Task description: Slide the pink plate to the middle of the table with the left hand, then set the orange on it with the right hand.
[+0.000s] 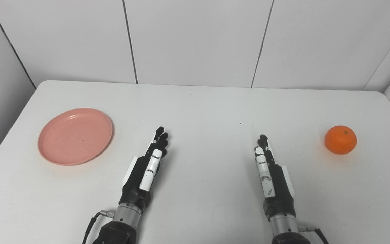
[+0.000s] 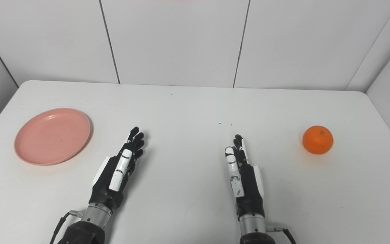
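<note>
A pink plate [image 1: 76,136] lies empty on the left part of the white table [image 1: 201,105]. An orange [image 1: 340,139] sits on the right part of the table. My left hand [image 1: 147,166] rests near the front, to the right of the plate and apart from it, fingers straight and holding nothing. My right hand [image 1: 269,169] rests near the front, left of the orange and apart from it, fingers straight and holding nothing. Both hands stand edge-on with fingers pointing away from me.
White wall panels [image 1: 195,40] rise behind the table's far edge. The table's left edge and right edge lie close to the plate and the orange. A few tiny dark specks [image 1: 245,124] mark the tabletop near the middle.
</note>
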`<state>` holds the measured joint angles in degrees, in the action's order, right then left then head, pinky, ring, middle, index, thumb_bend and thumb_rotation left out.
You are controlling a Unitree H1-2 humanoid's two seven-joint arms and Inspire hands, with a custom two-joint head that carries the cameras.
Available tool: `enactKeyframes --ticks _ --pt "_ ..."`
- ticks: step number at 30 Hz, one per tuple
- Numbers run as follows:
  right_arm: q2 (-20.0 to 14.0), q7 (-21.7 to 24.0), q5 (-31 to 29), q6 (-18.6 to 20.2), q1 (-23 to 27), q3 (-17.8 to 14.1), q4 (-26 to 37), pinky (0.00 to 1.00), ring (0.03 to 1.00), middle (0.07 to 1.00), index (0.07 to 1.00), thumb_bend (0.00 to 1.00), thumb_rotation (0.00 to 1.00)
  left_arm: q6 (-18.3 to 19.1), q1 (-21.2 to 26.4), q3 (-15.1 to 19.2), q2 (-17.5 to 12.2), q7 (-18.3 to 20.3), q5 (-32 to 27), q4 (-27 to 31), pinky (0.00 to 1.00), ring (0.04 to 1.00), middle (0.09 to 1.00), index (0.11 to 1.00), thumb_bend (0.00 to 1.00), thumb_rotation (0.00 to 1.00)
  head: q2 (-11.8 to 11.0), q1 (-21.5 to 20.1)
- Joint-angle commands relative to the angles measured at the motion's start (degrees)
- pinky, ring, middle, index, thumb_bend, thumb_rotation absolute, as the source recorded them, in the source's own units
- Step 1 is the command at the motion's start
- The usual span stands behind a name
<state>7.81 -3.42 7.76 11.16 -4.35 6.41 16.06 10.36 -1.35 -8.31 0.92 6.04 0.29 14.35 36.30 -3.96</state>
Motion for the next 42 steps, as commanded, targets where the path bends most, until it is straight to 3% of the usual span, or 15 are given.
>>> enactKeyframes --ticks 1,32,42 --pt "0.51 -0.43 0.01 -1.60 1.23 0.02 0.93 0.99 0.975 0.993 0.993 0.41 1.00 -1.22 0.97 -0.17 0.54 0.05 -0.38 1.30 1.00 1.000 1.000 1.000 0.43 1.00 -0.06 0.06" --pt "0.43 -0.40 0.36 -1.50 1.03 0.12 0.96 1.00 0.975 0.992 0.991 0.41 1.00 -1.50 0.79 -0.35 0.74 -0.09 -0.28 1.11 1.00 1.000 1.000 1.000 0.43 1.00 -0.81 0.30" --pt "-0.10 -0.09 -0.63 -2.50 0.52 -0.34 0.44 1.00 0.981 0.993 0.993 0.41 1.00 -3.74 0.35 -0.97 1.20 -0.36 0.19 -0.54 1.00 1.000 1.000 1.000 0.43 1.00 -2.85 3.53"
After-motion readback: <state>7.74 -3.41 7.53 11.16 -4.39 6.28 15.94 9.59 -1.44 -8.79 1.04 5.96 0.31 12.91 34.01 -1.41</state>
